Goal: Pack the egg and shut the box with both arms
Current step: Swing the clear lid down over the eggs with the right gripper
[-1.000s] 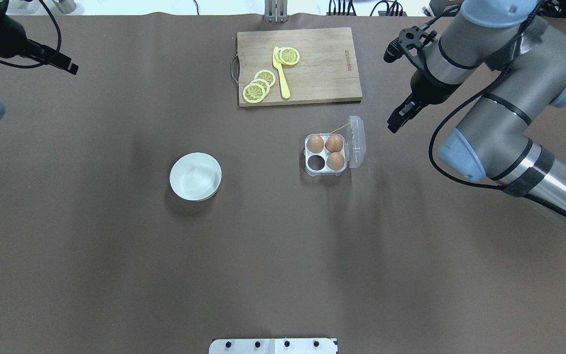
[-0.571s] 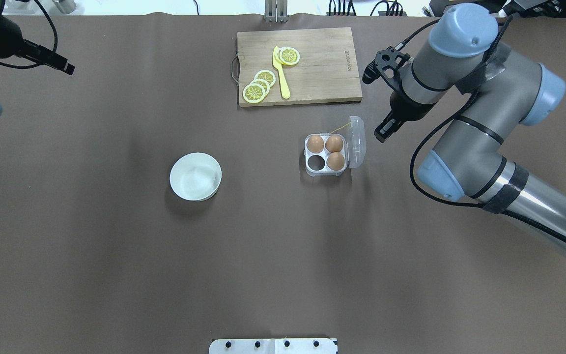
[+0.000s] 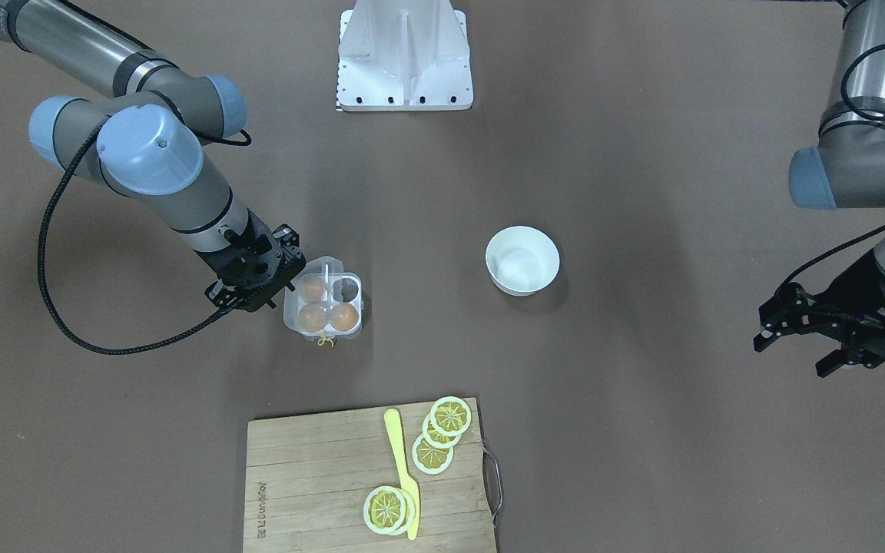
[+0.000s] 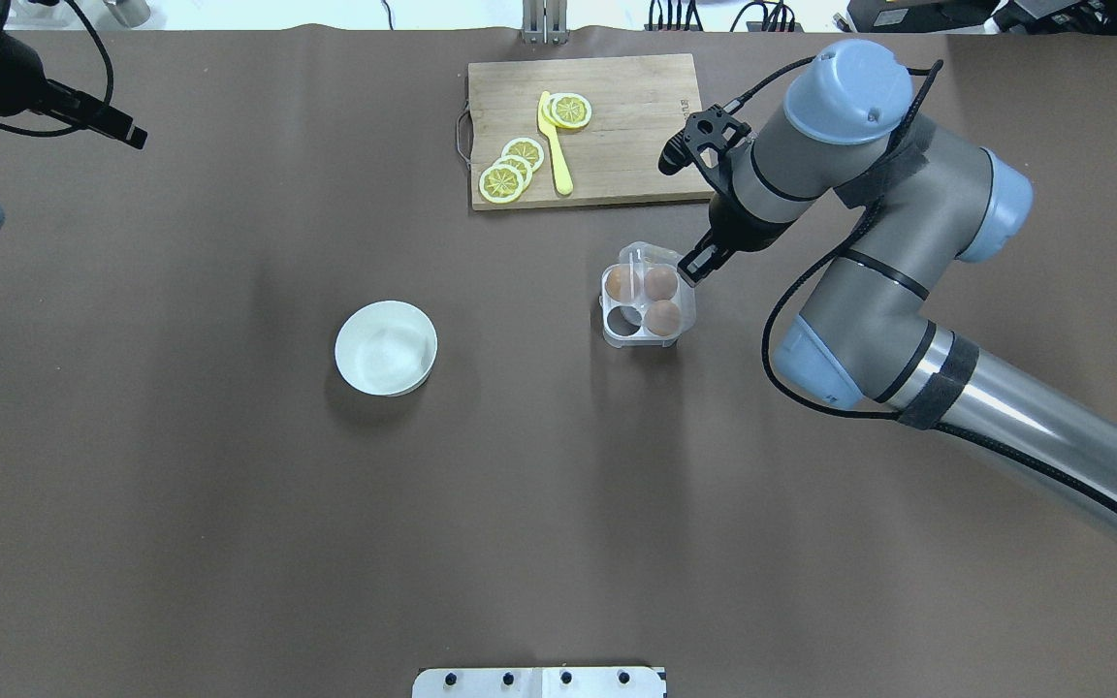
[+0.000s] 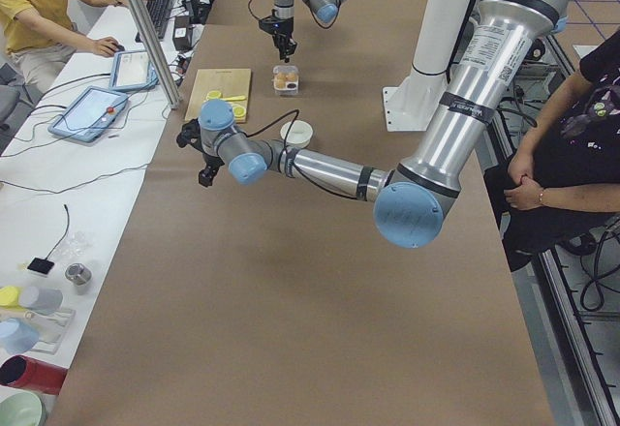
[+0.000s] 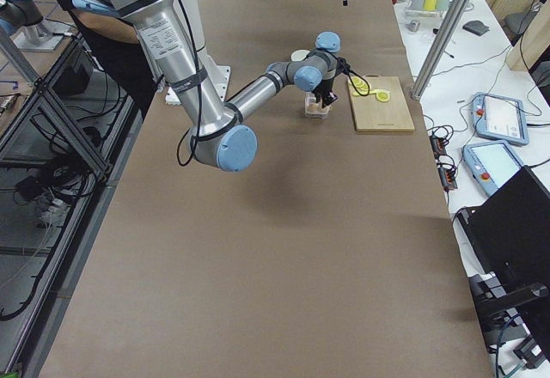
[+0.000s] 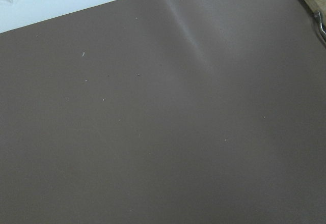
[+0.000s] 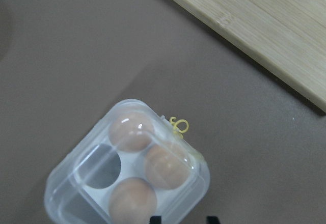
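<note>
The clear box [image 4: 645, 308] stands mid-table and holds three orange-brown eggs [image 4: 660, 283]; one cell [image 4: 628, 324] is bare. Its transparent lid [image 4: 640, 256] is swung up and over the tray, tilted. In the right wrist view the lid [image 8: 153, 183] covers the eggs, with the yellow string [image 8: 179, 126] at the far edge. My right gripper [image 4: 693, 269] touches the box's right side, and its fingertips [image 8: 156, 219] show a small gap with nothing between them. My left gripper [image 3: 792, 353] is open and empty, far off at the table's left.
A white bowl [image 4: 386, 347] sits left of the box and looks empty. A wooden cutting board [image 4: 636, 126] with lemon slices [image 4: 516, 167] and a yellow knife [image 4: 555, 145] lies behind the box. A white pedestal [image 3: 404, 61] stands at the robot's edge.
My right arm has moved left to the box. The lid, which stood open upright on the box's right, has swung up over the tray. The left arm has barely moved.
</note>
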